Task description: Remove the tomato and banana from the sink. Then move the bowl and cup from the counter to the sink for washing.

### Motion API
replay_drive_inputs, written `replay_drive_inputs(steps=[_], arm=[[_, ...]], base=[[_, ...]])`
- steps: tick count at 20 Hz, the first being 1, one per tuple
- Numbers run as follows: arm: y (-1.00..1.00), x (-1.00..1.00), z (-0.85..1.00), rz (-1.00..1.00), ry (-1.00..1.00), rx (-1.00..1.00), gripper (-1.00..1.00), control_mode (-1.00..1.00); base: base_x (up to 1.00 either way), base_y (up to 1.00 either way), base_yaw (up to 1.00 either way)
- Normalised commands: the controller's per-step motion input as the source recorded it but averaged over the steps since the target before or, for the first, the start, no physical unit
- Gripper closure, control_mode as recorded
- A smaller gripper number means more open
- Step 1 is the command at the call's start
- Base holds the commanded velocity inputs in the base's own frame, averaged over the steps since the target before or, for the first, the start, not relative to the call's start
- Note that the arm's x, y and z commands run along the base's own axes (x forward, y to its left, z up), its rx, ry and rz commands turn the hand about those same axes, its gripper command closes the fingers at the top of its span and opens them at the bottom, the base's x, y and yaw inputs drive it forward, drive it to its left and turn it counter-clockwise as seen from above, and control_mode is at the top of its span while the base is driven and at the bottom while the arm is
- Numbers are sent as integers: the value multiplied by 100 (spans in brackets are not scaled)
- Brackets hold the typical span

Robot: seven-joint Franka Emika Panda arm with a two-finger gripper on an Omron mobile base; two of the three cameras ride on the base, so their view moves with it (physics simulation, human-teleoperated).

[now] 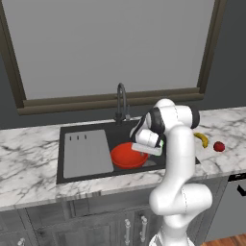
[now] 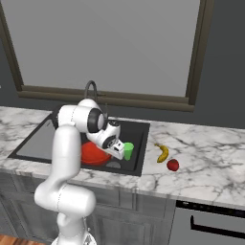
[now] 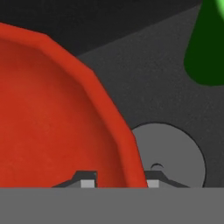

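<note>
Bowl and cup in the sink
The fingers [image 3: 117, 178] straddle the bowl [image 1: 127, 155] rim, set wide; the cup [image 2: 128, 150] stands beside it in the sink [image 1: 91, 129].

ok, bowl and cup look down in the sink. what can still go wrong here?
1. The fingers straddle the bowl rim; if not fully open, pulling back could drag or tip the bowl.
2. The cup stands upright close beside the hand; a sideways retreat might knock it over.
3. The bowl partly overlaps the drain hole.
</note>
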Motion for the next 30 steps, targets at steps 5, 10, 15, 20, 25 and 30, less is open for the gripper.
replay_drive_inputs(steps=[5, 10, 15, 20, 25, 30], arm=[[11, 3, -20, 0, 1, 3, 100, -100], [13, 1, -22, 0, 0, 7, 100, -100], [10, 0, -18, 0, 0, 7, 100, -100], [8, 0, -15, 0, 0, 5, 100, -100], [5, -2, 0, 0, 0, 0, -100, -100], [4, -2, 6, 0, 0, 0, -100, -100]], base=[[0, 0, 0], [0, 0, 0], [0, 0, 0], [0, 0, 0], [0, 0, 0], [0, 0, 0]])
